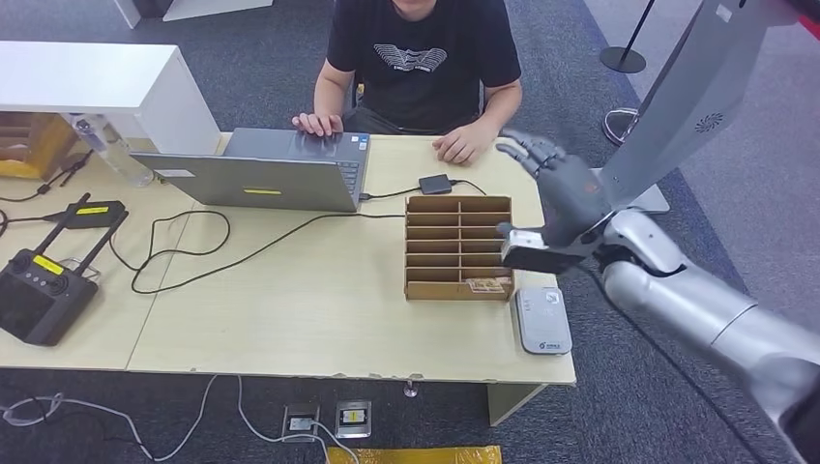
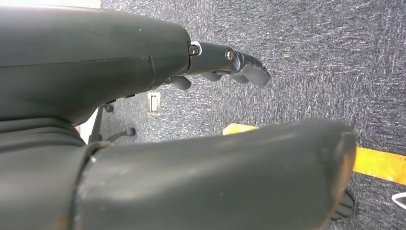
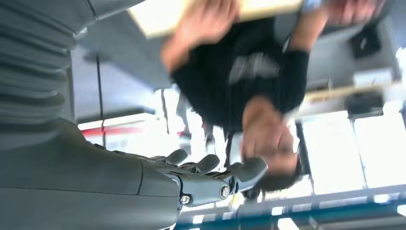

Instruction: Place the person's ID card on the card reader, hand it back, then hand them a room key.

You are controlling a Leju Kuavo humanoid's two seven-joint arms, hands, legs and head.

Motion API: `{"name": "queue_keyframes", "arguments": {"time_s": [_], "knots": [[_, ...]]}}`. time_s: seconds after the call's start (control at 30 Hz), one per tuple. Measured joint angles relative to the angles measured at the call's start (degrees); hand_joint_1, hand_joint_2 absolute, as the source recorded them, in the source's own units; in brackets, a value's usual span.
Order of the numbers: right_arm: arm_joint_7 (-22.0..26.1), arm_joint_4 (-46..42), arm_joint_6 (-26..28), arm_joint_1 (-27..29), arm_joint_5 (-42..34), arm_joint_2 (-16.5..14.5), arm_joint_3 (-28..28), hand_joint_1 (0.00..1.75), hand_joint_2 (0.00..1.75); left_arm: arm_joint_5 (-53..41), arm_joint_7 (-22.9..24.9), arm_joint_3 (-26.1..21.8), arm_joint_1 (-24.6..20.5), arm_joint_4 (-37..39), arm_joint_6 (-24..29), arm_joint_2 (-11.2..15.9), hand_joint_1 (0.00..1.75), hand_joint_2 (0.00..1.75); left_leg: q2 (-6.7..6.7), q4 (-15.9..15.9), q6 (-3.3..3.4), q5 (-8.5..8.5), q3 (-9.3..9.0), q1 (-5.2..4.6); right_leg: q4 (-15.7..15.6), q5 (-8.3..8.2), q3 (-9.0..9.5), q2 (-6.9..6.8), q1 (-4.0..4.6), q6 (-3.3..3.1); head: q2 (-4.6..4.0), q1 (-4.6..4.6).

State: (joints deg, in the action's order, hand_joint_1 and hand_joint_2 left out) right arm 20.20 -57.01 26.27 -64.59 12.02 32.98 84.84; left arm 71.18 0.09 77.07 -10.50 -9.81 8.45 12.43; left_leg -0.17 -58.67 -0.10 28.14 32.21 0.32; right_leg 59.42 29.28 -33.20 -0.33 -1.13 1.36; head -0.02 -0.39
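One hand matters: right hand [image 1: 559, 198] hovers fingers spread, empty, just beyond brown cardboard slotted card box [image 1: 458, 248] toward seated person's hand [image 1: 462, 145]; left hand [image 2: 225, 62] hangs loosely open.

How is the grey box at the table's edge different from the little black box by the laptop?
The grey card reader is pale, larger and lies near the table's front edge, beside the cardboard organizer. The small black box is dark, smaller and lies farther back, near the person's hand. A cable runs from the black box toward the laptop; I see none on the card reader. Both are flat, rounded rectangles lying on the table.
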Motion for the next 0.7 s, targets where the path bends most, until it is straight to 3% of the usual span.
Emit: {"name": "queue_keyframes", "arguments": {"time_s": [0.13, 0.27, 0.37, 0.53, 0.67, 0.7], "knots": [[-8.0, -9.0, -2.5, -7.0, 2.4, 5.4, 0.0, 0.0, 0.0, 0.1, 0.0, -0.1, 0.2, 0.0, -1.0, 0.2, 0.0, 0.0, 0.05, 0.0, -0.02, 0.02, -0.03, 0.06, 0.0, 0.02, 0.03, 0.02, 0.06, -0.02, 0.0, 0.03], [-16.6, -17.6, -2.4, -7.2, 9.4, 8.3, -0.4, 0.0, 0.0, -0.2, -0.4, -0.1, 0.1, 0.0, -1.6, 0.3, 0.0, 0.0, 0.21, 0.0, -0.07, 0.06, -0.12, 0.1, 0.0, 0.02, 0.02, 0.16, 0.1, -0.03, 0.0, -0.01], [-23.9, -23.9, -4.7, -3.9, 14.0, 10.4, -2.8, 0.0, 0.0, -0.5, -1.0, -0.2, 0.1, 0.0, -2.2, 0.3, 0.0, 0.0, 0.12, 0.0, -0.07, 0.06, -0.15, 0.23, -0.1, 0.04, 0.16, 0.08, 0.22, -0.05, 0.0, 0.04], [-36.8, -31.7, -12.3, 8.4, 17.7, 10.9, -8.3, 0.0, 0.0, -0.9, -0.9, -0.2, 0.1, 0.0, -2.8, 0.3, 0.0, 0.0, 0.11, 0.0, -0.1, 0.09, -0.18, 0.28, -0.1, 0.03, 0.24, 0.06, 0.26, -0.05, 0.0, -0.01], [-41.0, -35.7, -14.6, 16.6, 18.4, 10.6, -11.8, 0.0, 1.75, -0.5, -0.3, -0.2, 0.2, 0.0, -1.9, 0.2, 0.0, 0.0, 0.02, 0.0, -0.1, 0.08, -0.1, 0.29, -0.1, 0.04, 0.22, 0.0, 0.26, -0.05, 0.0, 0.01], [-41.4, -36.3, -15.0, 17.9, 18.2, 10.5, -12.5, 0.0, 1.75, -0.4, -0.2, -0.2, 0.2, 0.0, -1.5, 0.1, 0.0, 0.0, 0.01, 0.0, -0.11, 0.08, -0.09, 0.29, -0.1, 0.04, 0.21, 0.01, 0.26, -0.05, 0.0, 0.0]]}}
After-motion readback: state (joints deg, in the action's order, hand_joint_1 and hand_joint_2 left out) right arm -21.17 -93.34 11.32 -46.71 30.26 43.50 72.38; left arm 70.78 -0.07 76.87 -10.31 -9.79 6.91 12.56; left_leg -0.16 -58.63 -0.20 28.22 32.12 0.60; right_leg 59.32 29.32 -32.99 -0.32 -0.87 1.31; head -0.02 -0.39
